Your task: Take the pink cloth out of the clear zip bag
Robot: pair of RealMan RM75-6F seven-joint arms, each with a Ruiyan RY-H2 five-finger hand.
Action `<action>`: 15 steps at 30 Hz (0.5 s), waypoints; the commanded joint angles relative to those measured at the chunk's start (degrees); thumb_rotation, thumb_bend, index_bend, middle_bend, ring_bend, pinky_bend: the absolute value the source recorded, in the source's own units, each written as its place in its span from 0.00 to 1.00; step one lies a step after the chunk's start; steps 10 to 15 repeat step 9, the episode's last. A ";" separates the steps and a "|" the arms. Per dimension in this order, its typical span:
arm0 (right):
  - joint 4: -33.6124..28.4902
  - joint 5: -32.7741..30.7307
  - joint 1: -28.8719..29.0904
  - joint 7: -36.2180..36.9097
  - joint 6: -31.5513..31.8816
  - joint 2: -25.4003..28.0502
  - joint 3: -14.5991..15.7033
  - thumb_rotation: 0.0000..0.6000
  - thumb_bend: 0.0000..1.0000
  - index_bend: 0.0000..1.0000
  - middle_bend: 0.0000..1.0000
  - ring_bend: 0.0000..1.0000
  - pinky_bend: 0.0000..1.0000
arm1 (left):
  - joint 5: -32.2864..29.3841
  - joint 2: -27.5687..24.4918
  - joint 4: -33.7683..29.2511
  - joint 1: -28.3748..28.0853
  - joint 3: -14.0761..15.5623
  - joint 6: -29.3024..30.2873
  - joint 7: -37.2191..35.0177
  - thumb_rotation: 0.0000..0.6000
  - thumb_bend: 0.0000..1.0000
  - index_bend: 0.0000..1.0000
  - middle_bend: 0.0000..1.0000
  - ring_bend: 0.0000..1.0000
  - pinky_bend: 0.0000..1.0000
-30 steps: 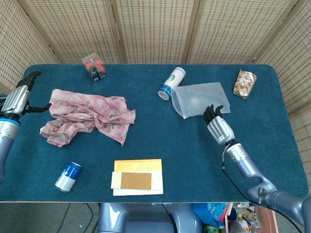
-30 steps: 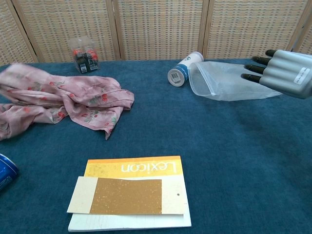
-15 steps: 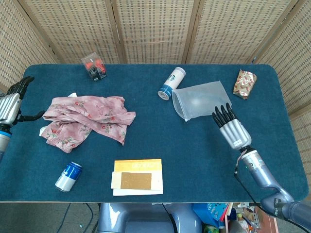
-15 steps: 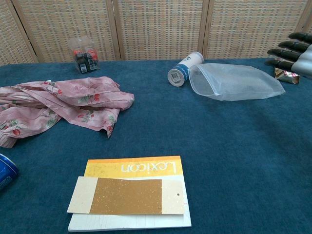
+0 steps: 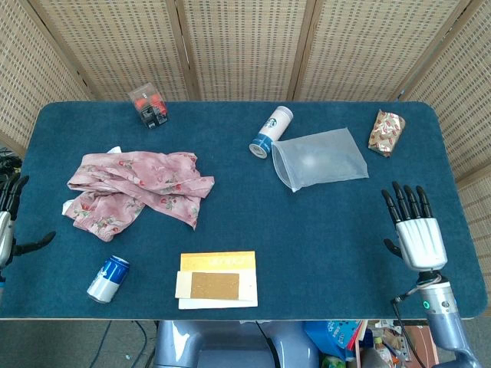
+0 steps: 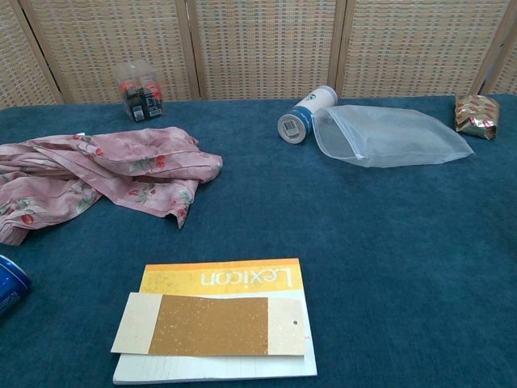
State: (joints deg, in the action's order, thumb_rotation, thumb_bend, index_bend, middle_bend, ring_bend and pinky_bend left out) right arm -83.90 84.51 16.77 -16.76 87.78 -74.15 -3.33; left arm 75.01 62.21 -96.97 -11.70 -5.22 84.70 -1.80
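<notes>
Pink cloth [image 5: 136, 188]: crumpled on the blue table [image 5: 253, 230], left side, fully outside the clear zip bag [image 5: 318, 158]. Bag: flat, right of centre, just beside a tipped white cup [image 5: 271, 131]. Right hand [image 5: 414, 230]: near right edge, fingers spread, holding nothing. Left hand [image 5: 9, 222]: far left edge, partly cropped, fingers apart, holding nothing.
</notes>
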 commanded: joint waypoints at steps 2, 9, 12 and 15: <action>-3.09 2.73 -3.25 2.80 3.00 1.25 2.14 1.00 0.00 0.00 0.00 0.00 0.00 | 3.68 1.34 -4.35 5.13 4.07 5.90 4.58 1.00 0.18 0.00 0.00 0.00 0.00; -3.98 6.42 -6.26 4.68 5.42 1.35 4.29 1.00 0.00 0.00 0.00 0.00 0.00 | 8.36 1.84 -5.60 8.39 6.17 9.49 5.97 1.00 0.18 0.00 0.00 0.00 0.00; -3.98 6.42 -6.26 4.68 5.42 1.35 4.29 1.00 0.00 0.00 0.00 0.00 0.00 | 8.36 1.84 -5.60 8.39 6.17 9.49 5.97 1.00 0.18 0.00 0.00 0.00 0.00; -3.98 6.42 -6.26 4.68 5.42 1.35 4.29 1.00 0.00 0.00 0.00 0.00 0.00 | 8.36 1.84 -5.60 8.39 6.17 9.49 5.97 1.00 0.18 0.00 0.00 0.00 0.00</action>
